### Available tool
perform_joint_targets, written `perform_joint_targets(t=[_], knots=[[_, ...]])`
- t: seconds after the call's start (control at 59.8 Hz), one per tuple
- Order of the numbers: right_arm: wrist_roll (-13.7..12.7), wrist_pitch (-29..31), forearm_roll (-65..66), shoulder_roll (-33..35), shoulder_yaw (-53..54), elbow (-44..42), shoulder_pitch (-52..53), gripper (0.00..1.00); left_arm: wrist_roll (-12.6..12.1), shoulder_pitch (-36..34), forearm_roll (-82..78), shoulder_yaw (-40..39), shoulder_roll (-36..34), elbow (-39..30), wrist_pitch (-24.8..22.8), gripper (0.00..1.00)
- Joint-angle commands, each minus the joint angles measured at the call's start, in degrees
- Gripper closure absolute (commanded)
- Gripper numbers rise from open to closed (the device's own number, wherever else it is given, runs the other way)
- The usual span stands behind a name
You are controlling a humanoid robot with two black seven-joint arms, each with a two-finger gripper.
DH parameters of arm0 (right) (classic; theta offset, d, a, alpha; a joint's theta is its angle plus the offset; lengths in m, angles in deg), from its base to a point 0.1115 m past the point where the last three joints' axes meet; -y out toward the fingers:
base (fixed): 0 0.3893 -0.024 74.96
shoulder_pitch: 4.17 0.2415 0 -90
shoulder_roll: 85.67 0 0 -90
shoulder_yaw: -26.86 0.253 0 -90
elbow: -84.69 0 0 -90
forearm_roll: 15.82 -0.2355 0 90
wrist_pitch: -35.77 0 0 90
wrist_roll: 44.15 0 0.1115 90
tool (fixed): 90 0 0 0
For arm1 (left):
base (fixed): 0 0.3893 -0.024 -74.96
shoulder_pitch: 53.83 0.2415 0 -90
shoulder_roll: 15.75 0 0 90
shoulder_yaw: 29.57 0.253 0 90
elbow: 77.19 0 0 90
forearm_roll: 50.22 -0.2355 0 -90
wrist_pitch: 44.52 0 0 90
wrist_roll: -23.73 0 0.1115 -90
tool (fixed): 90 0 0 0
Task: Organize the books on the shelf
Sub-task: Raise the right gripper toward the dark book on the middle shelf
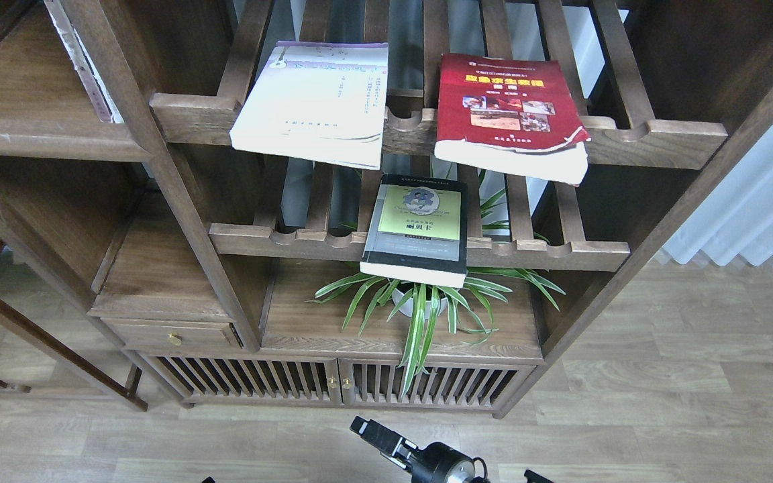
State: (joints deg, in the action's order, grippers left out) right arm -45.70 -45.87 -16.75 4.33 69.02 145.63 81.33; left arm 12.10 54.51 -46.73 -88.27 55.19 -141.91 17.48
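The thick black-grey paperback with a yellow-green panel (417, 228) lies straight ahead, spine running away; the dark gripper (378, 437) below seems empty, its opening unclear.

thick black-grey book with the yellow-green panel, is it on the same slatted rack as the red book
No, the thick black-grey book with the yellow-green panel lies on the lower slatted rack, while the thick red book lies on the upper one.

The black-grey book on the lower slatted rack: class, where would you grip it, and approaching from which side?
Grip the black-grey book at its near bottom edge, coming from the front. That edge overhangs the lower slatted rack, leaving cover and underside free for two fingers.
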Motion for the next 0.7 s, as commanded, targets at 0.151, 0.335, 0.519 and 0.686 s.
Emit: perform_joint_targets(t=[0.151,0.335,0.519,0.686], knots=[[0.84,4.12,0.41,0.0,2.75,2.88,-2.62,0.0,0.03,2.41,-0.15,-6.52,-3.18,-7.17,0.01,0.0],[1.11,9.04,0.67,0.0,1.61,-0.99,-0.07,0.0,-0.14,2.32,-0.07,-7.22,-4.4,-7.61,0.01,0.0],[1.19,19.64,0.67,0.0,-2.08,-6.61,3.53,0.0,-0.06,2.93,-0.07,-8.8,-5.99,-7.7,0.01,0.0],[1.19,19.64,0.67,2.37,-8.94,-16.46,8.37,0.0,-0.06,2.84,-0.07,-9.95,-6.08,-7.79,0.01,0.0]])
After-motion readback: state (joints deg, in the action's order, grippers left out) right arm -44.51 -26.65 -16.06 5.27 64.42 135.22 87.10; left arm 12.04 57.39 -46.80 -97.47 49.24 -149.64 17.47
